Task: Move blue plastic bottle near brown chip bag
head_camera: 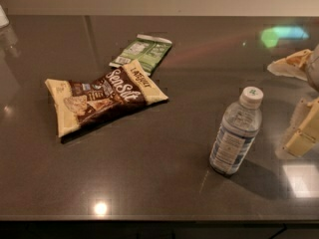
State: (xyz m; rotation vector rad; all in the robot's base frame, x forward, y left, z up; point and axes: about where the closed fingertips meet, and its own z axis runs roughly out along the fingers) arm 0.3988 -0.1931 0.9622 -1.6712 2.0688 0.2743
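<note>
At the far left, around 9 o'clock from the middle of the dark table (164, 183), the brown chip bag (104, 101) lies flat and crinkled, its cream-yellow ends pointing toward 8 and 2 o'clock and the white "Sea Salt" lettering facing up. A green packet (142, 53) lies at 1 o'clock from the bag, its near corner touching or just overlapping the bag's upper end. Well apart from both, at about 4 o'clock from the bag, the blue plastic bottle (235, 133) stands on the table with its white cap toward 12 o'clock; nothing touches it. The gripper (280, 108) reaches in from the right edge, at 3 o'clock from the bottle and near it but apart. Its pincer stands wide and holds nothing: one cream-yellow finger (294, 61) sits at 1 o'clock from the bottle cap, the other finger (301, 138) at 3 o'clock from the bottle's body, with bare table between them. A green-blue glare patch (279, 35) shines on the tabletop at 12 o'clock from the upper finger.
</note>
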